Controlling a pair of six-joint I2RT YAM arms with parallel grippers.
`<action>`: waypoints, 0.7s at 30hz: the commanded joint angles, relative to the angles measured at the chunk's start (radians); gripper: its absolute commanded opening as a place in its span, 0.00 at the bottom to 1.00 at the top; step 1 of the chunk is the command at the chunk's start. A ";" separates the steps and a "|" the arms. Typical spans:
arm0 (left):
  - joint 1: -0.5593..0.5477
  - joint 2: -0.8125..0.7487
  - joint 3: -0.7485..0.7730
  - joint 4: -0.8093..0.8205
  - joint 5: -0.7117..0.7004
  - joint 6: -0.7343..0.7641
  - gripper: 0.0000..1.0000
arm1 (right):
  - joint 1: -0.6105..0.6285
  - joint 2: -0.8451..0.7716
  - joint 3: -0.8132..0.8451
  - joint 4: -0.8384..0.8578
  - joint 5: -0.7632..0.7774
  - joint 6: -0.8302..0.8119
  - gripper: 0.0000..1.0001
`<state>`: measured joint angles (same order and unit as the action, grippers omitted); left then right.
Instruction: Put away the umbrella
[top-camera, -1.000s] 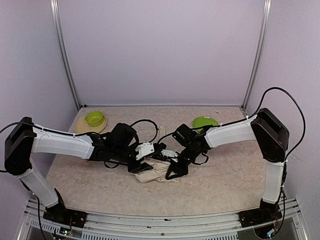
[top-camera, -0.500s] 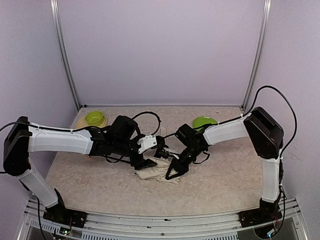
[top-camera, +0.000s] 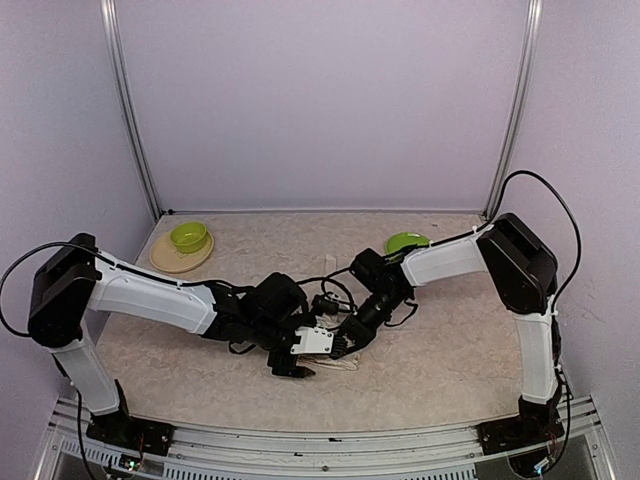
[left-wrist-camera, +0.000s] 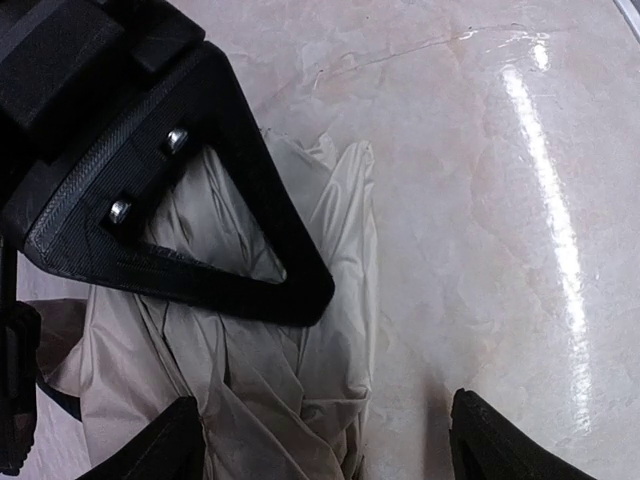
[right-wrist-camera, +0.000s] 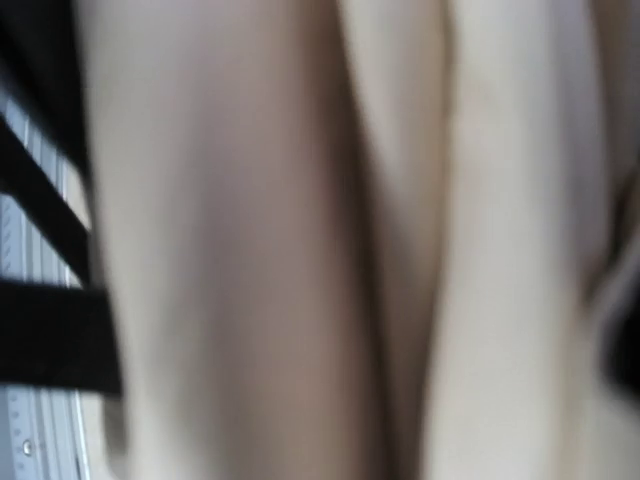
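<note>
Umbrella (top-camera: 343, 362) is collapsed and lies as a slack cream bundle on the counter (top-camera: 450, 340), caught between the two sets of fingers. It is not rolled or strapped. My judgement: this is the gathering stage, and the task is some way from done.

Right fingers (top-camera: 347, 340) come down on the umbrella's far right side, with the arm sloping in steeply. They are probably pinning the cloth so it cannot slide while the other arm works. Cannot tell whether they pinch a fold or only press on it.

Left fingers (top-camera: 292, 370) sit at the umbrella's near left edge, spread wide and holding nothing. This looks like lining up for a fresh bite of fabric.

The left wrist view adds what the top view hides:
- The umbrella's pleats (left-wrist-camera: 270, 380) show up close.
- One black triangular right finger (left-wrist-camera: 120, 235) lies across the cloth.
- One left tip is over the cloth, and the other (left-wrist-camera: 495, 440) is over bare counter just beside the umbrella's edge.

The right wrist view shows only blurred cream folds (right-wrist-camera: 300, 250) filling the frame, with black bands at the left. No fingers can be made out there, so it does not settle the grip.

Only the top view shows the surroundings. A green bowl (top-camera: 188, 236) on a tan plate (top-camera: 170, 258) sits well beyond the umbrella to the far left. A green plate (top-camera: 405, 243) sits beyond it to the far right. The pale handle shows just beyond the grippers.
</note>
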<state>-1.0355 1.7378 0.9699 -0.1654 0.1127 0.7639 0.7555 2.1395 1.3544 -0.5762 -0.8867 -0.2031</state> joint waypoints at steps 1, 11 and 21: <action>-0.001 0.069 0.017 -0.003 -0.108 0.030 0.83 | 0.004 0.073 -0.029 -0.124 0.099 0.007 0.07; -0.011 0.192 0.006 -0.019 -0.240 0.056 0.77 | -0.001 0.045 -0.004 -0.165 0.035 -0.077 0.14; -0.009 0.009 0.010 0.078 -0.155 0.023 0.82 | -0.031 0.057 -0.016 -0.195 -0.008 -0.113 0.05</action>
<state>-1.0801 1.8587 1.0550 -0.0856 -0.0986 0.8101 0.6937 2.1441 1.3754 -0.6617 -0.8982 -0.2584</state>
